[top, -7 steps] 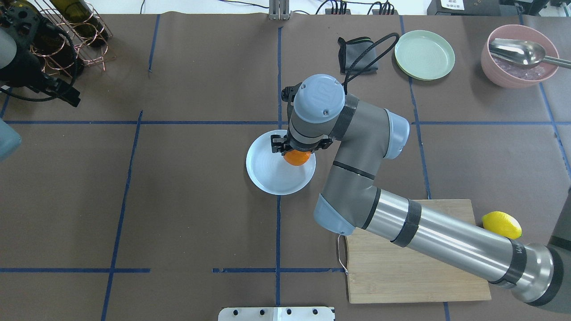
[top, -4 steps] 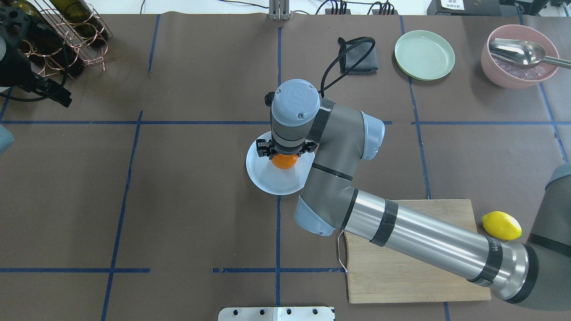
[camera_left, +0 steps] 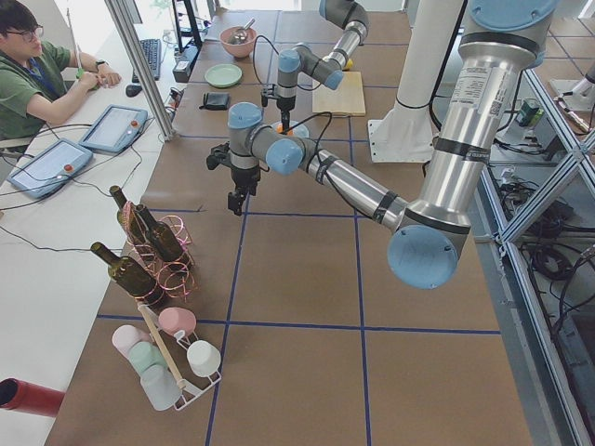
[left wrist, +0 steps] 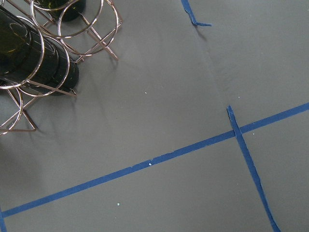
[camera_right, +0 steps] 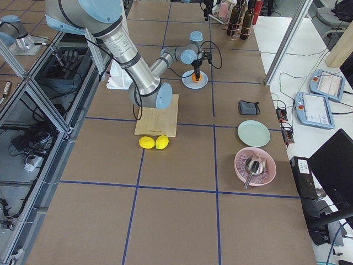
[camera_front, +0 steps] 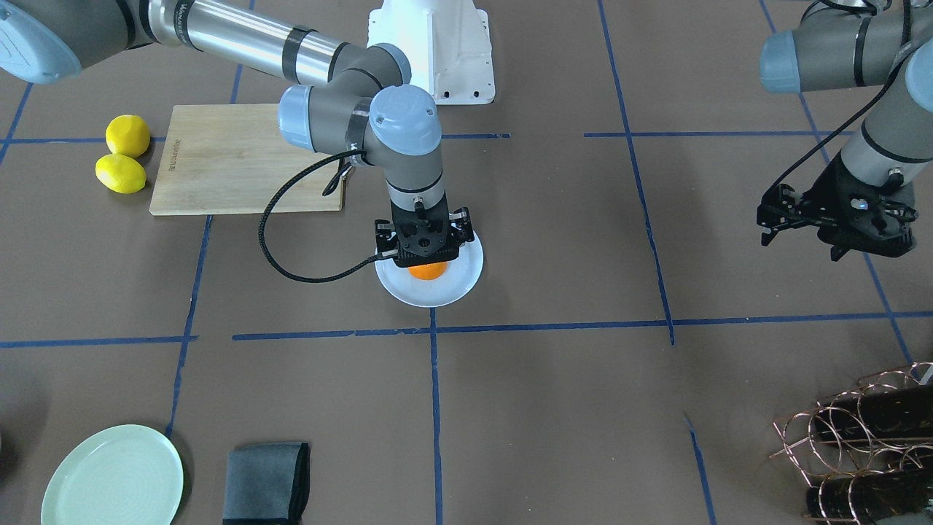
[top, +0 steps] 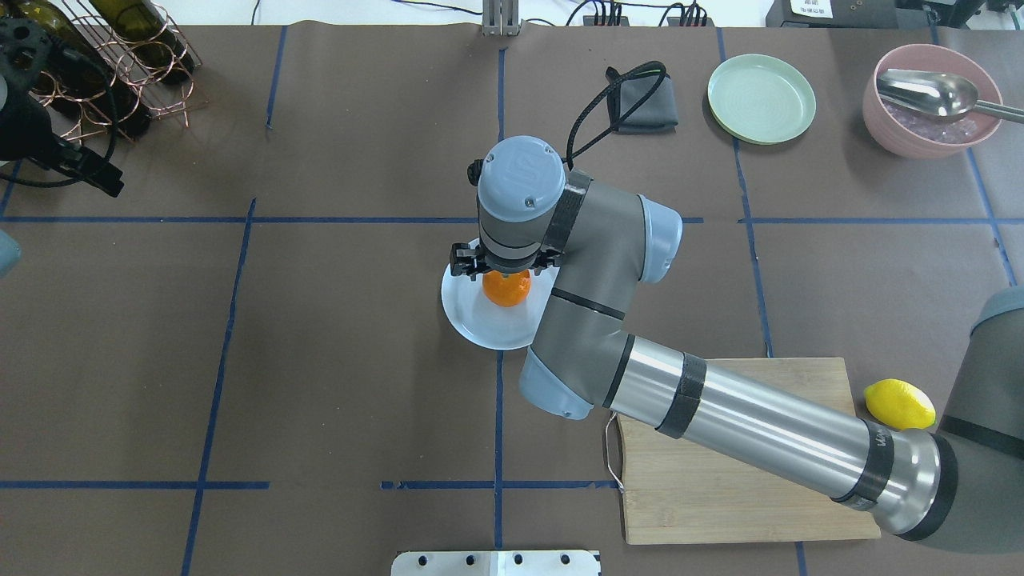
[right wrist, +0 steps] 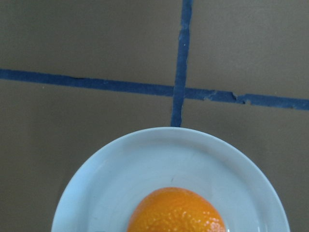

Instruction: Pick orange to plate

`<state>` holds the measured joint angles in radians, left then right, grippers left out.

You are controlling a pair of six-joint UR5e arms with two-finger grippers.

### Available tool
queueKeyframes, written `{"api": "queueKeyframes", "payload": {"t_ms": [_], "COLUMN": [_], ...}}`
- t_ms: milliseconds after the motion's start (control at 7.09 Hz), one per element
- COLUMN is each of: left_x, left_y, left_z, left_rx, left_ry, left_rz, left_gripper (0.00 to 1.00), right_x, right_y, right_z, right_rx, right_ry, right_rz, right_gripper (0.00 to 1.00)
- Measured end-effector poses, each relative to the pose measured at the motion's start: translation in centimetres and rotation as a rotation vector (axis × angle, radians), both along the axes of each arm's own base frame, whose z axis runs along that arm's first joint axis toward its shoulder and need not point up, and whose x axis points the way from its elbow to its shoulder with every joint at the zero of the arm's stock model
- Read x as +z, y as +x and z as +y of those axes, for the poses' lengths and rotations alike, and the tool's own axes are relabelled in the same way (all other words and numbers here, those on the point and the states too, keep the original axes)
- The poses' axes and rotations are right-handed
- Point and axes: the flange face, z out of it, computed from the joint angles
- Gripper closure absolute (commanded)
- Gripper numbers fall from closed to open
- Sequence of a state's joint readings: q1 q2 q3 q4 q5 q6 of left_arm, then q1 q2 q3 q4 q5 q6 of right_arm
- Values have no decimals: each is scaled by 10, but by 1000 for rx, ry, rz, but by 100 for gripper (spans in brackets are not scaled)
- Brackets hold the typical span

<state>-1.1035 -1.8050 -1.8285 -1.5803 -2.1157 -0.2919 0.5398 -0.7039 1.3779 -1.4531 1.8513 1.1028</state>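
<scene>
Brown paper crossed with blue tape covers the surface [top: 360, 360], and the pale plate [top: 488, 332] sits near its middle, right by a crossing of two tape lines. My right tool [camera_front: 425, 257] stands straight down over that plate, wide open and no longer holding the orange [right wrist: 176, 212]. From the wrist view the orange is over the plate's inner part, well inside the rim. I cannot tell whether its underside touches the plate or is just above it.

I judge the orange to be light and firm, with a little give under the skin. Its dimpled peel should grip well enough, but it is round and could roll now that it is free. The best hold is across its widest middle. Squeezing hard would only bruise it. The plate is shallow and its raised rim is low, so it was best to let go low and near the centre, not from any height.

My left tool [camera_front: 802, 226] hovers far off to the side, near the wire bottle rack [camera_front: 853, 437]. I see nothing in it, and its fingers are wide apart. Two lemons [camera_front: 120, 173] lie beside the cutting board [camera_front: 248, 157], well apart from the plate.
</scene>
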Motion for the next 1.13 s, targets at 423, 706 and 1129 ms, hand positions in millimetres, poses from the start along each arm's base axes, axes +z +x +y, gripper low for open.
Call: {"api": "queueKeyframes", "payload": {"t_ms": [423,706,1129], "left_x": [9,40,161], "left_y": [-30,-94,-206], "left_z": [0,-1,10], "left_rx": [12,29,50], "left_ry": [15,15,-43], "left_rz": [8,31,11], "left_gripper": [0,0,0], "right_x": [-13,33,141], "right_y": [110,214,352], "right_z": [-27,-43,-74], "right_rx": [-8,-57,-166], "right_ry": [-22,17,46], "right_rz": [31,52,68], "right_gripper": [0,0,0]}}
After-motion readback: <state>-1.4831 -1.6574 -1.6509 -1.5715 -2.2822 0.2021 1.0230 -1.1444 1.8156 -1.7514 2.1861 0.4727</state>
